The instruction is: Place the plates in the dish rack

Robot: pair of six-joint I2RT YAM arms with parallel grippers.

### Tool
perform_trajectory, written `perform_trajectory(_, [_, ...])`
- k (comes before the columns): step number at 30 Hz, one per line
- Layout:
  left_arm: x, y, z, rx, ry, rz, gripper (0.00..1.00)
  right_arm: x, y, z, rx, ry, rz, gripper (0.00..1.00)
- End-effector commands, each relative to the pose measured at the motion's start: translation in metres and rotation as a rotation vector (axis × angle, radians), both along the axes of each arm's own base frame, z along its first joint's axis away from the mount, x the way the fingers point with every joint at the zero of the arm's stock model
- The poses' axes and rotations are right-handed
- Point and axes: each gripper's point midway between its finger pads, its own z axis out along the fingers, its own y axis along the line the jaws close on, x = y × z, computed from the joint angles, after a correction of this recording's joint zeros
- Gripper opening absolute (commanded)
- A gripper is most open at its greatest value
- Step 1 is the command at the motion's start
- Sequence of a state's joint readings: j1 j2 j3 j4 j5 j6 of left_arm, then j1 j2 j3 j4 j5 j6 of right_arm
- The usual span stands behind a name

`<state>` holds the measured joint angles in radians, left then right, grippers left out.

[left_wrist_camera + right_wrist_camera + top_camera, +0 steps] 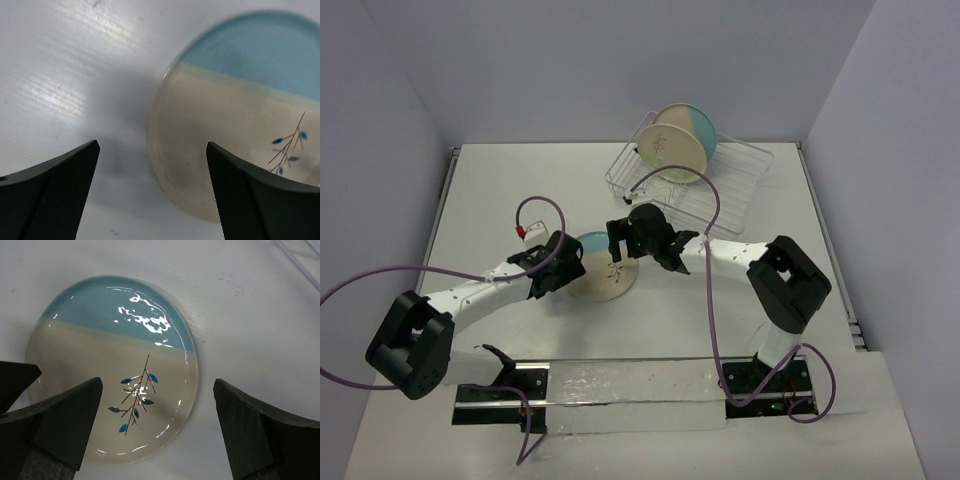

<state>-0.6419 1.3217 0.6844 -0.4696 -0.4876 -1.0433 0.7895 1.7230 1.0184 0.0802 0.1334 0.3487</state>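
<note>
Top external shows one half-cream, half-blue plate (605, 272) lying flat on the white table (520, 180), mid-table and well apart from the dish rack (740, 190). The left gripper (565, 265) sits at the plate's left rim with its jaws spread wide and nothing between them. The right gripper (620, 250) hovers over the same plate, also spread and empty. In the rack at the back of the table, two plates stand on edge: a cream plate (672, 150) in front and a second cream-and-blue plate (702, 122) behind it.
</note>
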Motion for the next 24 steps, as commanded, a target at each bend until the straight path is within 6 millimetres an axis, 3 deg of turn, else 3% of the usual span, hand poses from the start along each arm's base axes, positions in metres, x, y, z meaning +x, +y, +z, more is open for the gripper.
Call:
perform_trajectory(1, [0.030,-0.001,0.015,-0.047,-0.060,0.009,0.97,0.012,0.012,0.010,0.035,-0.012,-0.009,1.00])
perform_trajectory(11, [0.046,-0.005,0.002,-0.132,-0.056,-0.068,0.99,0.019,0.012,-0.006,0.055,0.056,-0.024,1.00])
perform_trajectory(14, [0.042,-0.006,-0.005,-0.148,-0.040,-0.079,0.88,0.018,0.012,-0.010,0.059,0.074,-0.020,1.00])
perform_trajectory(16, [0.041,-0.009,-0.007,-0.168,-0.042,-0.100,0.73,0.019,0.011,-0.013,0.056,0.080,-0.021,1.00])
perform_trajectory(19, [0.038,-0.008,-0.012,-0.161,-0.029,-0.105,0.66,0.020,0.009,-0.017,0.053,0.089,-0.031,1.00])
perform_trajectory(21, [0.035,-0.007,-0.019,-0.153,-0.005,-0.111,0.53,0.020,0.009,-0.019,0.058,0.099,-0.031,1.00])
perform_trajectory(24, [0.030,-0.006,-0.029,-0.147,0.021,-0.108,0.48,0.020,0.010,-0.022,0.060,0.109,-0.022,1.00])
